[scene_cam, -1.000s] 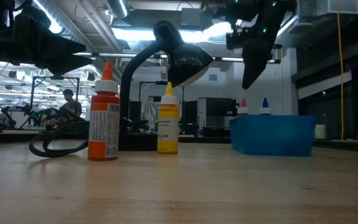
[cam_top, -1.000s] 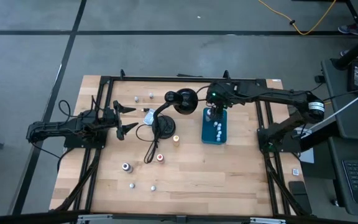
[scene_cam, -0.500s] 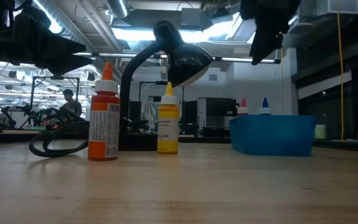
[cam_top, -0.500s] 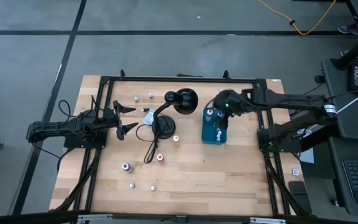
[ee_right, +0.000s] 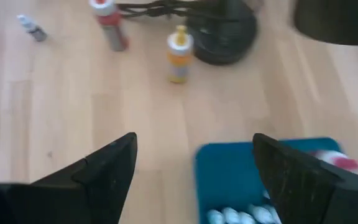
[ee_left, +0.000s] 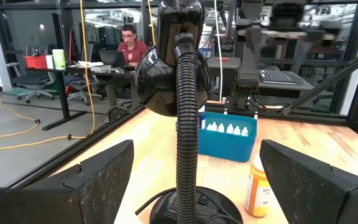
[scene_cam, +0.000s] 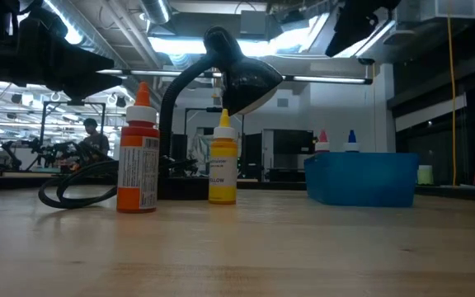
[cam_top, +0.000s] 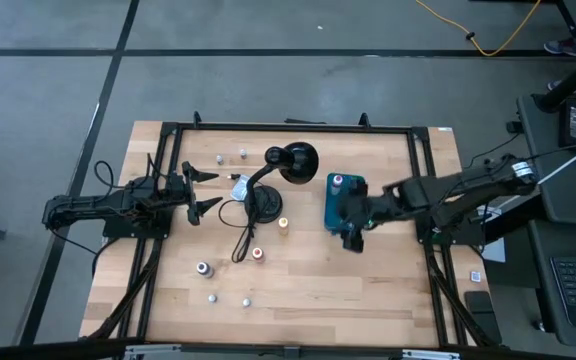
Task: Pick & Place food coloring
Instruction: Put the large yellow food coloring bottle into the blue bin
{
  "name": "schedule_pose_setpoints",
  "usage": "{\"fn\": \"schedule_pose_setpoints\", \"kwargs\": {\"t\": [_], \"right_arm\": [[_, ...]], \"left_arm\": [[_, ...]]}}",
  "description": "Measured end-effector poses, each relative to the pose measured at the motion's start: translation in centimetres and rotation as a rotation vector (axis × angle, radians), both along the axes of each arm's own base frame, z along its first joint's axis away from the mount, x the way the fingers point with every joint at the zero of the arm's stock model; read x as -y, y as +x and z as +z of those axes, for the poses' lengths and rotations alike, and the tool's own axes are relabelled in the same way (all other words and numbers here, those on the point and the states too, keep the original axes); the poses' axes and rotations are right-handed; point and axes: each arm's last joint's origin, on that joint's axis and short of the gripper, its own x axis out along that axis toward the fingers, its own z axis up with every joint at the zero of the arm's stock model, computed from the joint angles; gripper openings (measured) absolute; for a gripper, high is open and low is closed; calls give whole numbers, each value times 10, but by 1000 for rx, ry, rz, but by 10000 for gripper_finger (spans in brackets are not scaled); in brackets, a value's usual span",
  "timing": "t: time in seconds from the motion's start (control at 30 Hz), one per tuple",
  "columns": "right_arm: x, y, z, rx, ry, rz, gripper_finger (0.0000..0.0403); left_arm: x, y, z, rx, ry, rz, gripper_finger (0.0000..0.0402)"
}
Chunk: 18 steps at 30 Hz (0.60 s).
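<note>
Step now: a drop-off looks finished, I think. The right gripper (cam_top: 354,232) hangs above the near end of the teal box (cam_top: 345,203), on the right half of the tabletop (cam_top: 368,290), and it holds nothing.

Right fingers: spread wide apart. In the right wrist view the gap between them shows only bare wood and the box.

Left gripper (cam_top: 200,190): waits near the left edge of the tabletop, fingers spread wide, empty.

Food coloring in the box: a row of small white-capped bottles (ee_right: 238,216) sits inside, and one with a purple top (cam_top: 337,181) at the far end.

Food coloring still out: a yellow bottle (cam_top: 283,224) and a red bottle (cam_top: 258,254) stand near the middle of the tabletop, just beside the black lamp (cam_top: 290,163) and its cord. Three more small bottles (cam_top: 204,268) stand toward the near left corner. Two more (cam_top: 242,154) sit close to the far edge, left of the lamp.

Next move, my guess: the right gripper goes to the yellow bottle, the closest one. It needs to come down over the cap with fingers apart, then squeeze.

Watch out: the lamp base and cord are right beside that bottle, so the fingers must not bump them.
</note>
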Motion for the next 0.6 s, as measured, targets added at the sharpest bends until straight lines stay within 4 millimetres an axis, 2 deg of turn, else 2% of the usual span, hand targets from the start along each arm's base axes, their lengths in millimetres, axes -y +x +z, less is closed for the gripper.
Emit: {"fn": "schedule_pose_setpoints", "kwargs": {"t": [0.13, 0.3, 0.6], "right_arm": [[-20, 15, -12, 33, 22, -1, 317], [-37, 35, -32, 75, 30, -115, 317], [-45, 72, -73, 151, 69, -328, 317]], "left_arm": [[0, 0, 0, 0, 0, 0, 345], [0, 0, 0, 0, 0, 0, 345], [0, 0, 0, 0, 0, 0, 345]]}}
